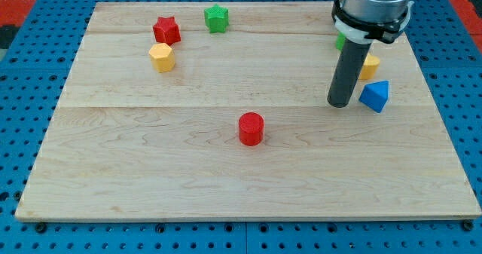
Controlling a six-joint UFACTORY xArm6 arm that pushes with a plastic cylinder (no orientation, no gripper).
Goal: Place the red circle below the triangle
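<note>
The red circle (251, 128) stands near the middle of the wooden board (151, 179). The blue triangle (375, 96) lies at the view's right. My tip (339, 104) rests on the board just left of the blue triangle, a small gap apart, and well to the right of and slightly above the red circle. The rod rises from the tip to the arm's body at the view's top right.
A red star (166, 30), a yellow hexagon (161, 57) and a green star (216, 18) sit at the upper left. A yellow block (370, 65) and a green block (340, 41) are partly hidden behind the rod. Blue pegboard surrounds the board.
</note>
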